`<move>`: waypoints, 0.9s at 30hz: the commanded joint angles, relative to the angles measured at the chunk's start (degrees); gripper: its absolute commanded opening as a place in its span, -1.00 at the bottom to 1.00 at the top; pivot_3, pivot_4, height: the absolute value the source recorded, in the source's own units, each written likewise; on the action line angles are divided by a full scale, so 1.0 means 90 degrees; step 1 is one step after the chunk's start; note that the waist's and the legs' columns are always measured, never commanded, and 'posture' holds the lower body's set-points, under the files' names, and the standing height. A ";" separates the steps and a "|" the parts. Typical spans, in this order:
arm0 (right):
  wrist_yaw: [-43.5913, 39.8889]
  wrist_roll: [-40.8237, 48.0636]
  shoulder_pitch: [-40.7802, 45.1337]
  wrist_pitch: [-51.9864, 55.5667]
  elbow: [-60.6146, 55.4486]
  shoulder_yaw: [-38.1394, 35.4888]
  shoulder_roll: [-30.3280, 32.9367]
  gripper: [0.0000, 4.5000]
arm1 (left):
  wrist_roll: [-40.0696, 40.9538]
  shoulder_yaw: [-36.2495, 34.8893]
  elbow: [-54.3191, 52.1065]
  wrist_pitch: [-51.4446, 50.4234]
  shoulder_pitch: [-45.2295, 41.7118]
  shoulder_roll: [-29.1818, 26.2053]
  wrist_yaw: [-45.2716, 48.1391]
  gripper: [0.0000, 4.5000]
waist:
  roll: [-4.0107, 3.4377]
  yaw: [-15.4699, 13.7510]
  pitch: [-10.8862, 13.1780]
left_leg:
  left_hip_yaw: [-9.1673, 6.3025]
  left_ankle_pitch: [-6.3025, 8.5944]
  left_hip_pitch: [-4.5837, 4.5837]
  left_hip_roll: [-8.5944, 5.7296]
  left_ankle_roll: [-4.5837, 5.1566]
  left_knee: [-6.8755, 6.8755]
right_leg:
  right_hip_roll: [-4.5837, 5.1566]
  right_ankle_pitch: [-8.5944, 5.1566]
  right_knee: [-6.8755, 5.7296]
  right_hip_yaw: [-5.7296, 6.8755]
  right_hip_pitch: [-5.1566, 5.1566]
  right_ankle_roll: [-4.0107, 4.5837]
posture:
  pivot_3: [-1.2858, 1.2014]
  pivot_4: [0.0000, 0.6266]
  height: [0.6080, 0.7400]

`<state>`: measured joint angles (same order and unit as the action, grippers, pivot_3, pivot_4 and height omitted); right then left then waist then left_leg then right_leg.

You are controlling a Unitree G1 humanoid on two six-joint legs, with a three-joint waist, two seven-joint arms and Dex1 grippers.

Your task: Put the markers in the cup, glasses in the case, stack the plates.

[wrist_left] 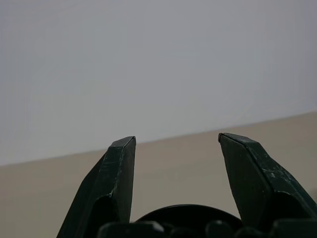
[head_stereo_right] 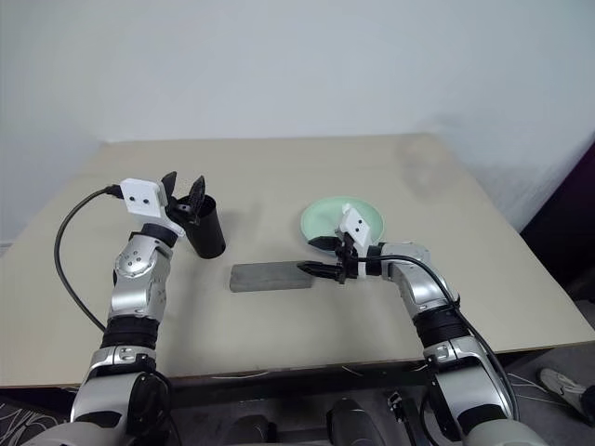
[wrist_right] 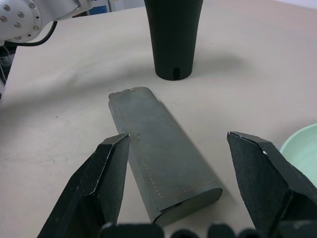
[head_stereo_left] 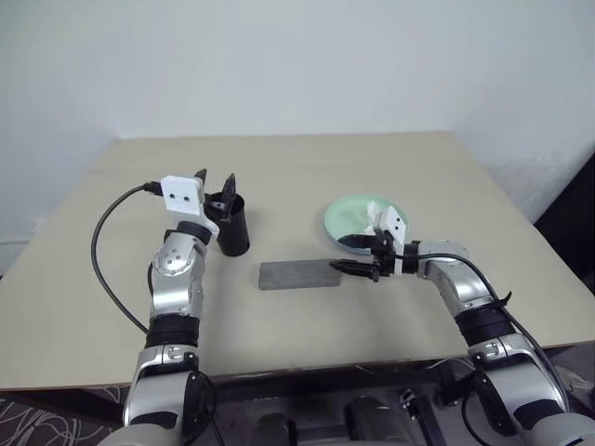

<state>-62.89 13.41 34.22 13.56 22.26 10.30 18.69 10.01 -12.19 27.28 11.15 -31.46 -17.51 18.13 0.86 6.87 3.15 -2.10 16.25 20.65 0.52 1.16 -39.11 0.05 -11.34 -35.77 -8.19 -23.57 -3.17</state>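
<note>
On my feed, the black tapered plastic cup (head_stereo_left: 233, 228) stands upright on the beige worktop (head_stereo_left: 297, 167), toward its left half. I cannot tell what lies inside the cup from these views. The left claw (head_stereo_left: 215, 185) hangs directly over the cup's rim, its two black fingers (wrist_left: 116, 173) spread apart with nothing between them; in the left wrist view the dark rim of the cup sits just below the gap.

The gray rectangular matte glasses case (head_stereo_left: 298, 274) lies flat on the worktop, lid shut, just beside the cup and nearer to me, its long side running left to right. In the right wrist view the case extends away from the claw toward the base of the cup, with stitching visible along its edge.

The right claw (head_stereo_left: 355, 268) points to the left, low over the worktop, at the right-hand end of the case. Its fingers (wrist_right: 99, 183) stand wide apart and hold nothing; I read them as near the case end, apart from it.

The mint green round plate (head_stereo_left: 349, 216) rests on the worktop behind the right claw, well apart from the cup. The wrist housing covers part of the plate, so I cannot tell whether a second plate lies on it.
</note>
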 commanded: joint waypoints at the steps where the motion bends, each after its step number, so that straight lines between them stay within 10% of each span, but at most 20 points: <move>1: 0.0017 0.0052 0.0187 -0.0104 -0.0095 -0.0118 -0.0020 0.51 | 0.0142 -0.0058 -0.0265 0.0040 -0.0301 -0.0084 0.0068 0.23 | 0.0000 0.0000 0.0000 | 0.0000 0.0000 0.0000 0.0000 0.0000 0.0000 | 0.0000 0.0000 0.0000 0.0000 0.0000 0.0000 | 0.03 -1.00 1.00; 13: -0.0074 0.0128 0.0137 -0.0040 -0.0131 -0.0213 0.0154 0.51 | 0.0885 -0.0297 -0.1786 -0.0867 -0.0062 -0.0956 0.0982 0.23 | 0.0000 0.0015 0.0000 | -0.0001 0.0000 0.0000 0.0002 0.0000 0.0004 | 0.0000 0.0000 0.0000 0.0000 -0.0003 0.0000 | 0.03 -1.00 1.00; 27: -0.0436 0.0206 0.0100 0.0020 0.0547 -0.0695 0.0838 0.51 | 0.1780 -0.0850 -0.4085 -0.2186 0.3398 -0.2217 0.2620 0.23 | -0.0006 0.0035 0.0004 | 0.0007 0.0000 -0.0005 0.0004 -0.0001 0.0015 | 0.0012 -0.0004 0.0006 0.0004 -0.0005 0.0003 | 0.03 -1.00 1.00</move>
<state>-66.08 14.50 34.88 15.04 27.04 6.65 24.72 25.73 -18.85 -6.91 -8.86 -1.89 -37.62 41.35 0.81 7.19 3.19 -2.04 16.26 20.62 0.56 1.16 -38.97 0.16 -11.37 -35.71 -8.15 -23.63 -3.15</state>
